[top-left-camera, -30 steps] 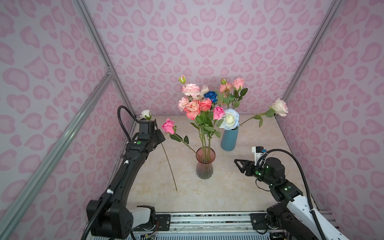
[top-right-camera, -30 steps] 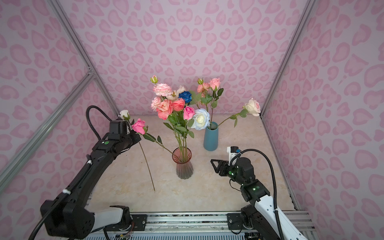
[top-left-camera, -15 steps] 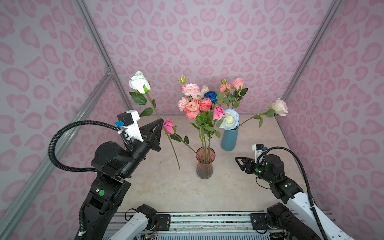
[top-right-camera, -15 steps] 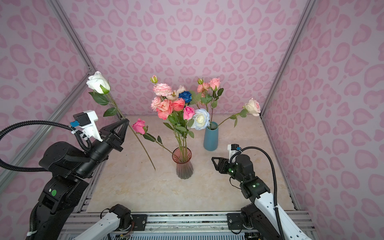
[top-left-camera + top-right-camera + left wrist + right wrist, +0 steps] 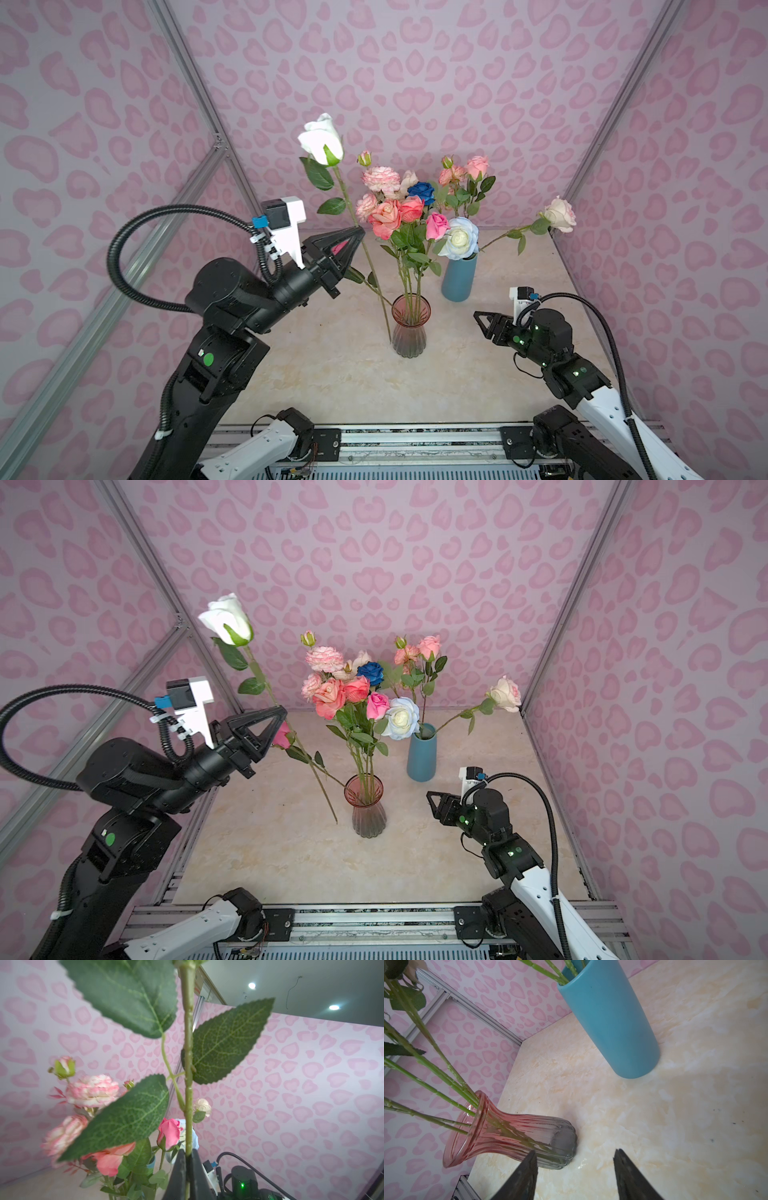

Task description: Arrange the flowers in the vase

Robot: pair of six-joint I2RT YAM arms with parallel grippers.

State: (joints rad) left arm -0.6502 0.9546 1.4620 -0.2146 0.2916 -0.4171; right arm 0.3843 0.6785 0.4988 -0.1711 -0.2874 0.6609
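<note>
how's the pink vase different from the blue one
The pink vase is see-through ribbed glass with a flared mouth; the blue vase is opaque and smooth-sided. In both top views the pink vase stands in front, the blue vase behind it and to the right. Both stand upright on the table and hold flowers.

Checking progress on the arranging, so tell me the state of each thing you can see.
White rose: clamped mid-stem, lifted, in no vase yet.
Left gripper: shut on the white rose's stem.
Right gripper: open, empty.
Pink vase: upright, holding several stems.
Blue vase: upright, holding stems.
Cream rose: in the blue vase, leaning far out sideways.
</note>
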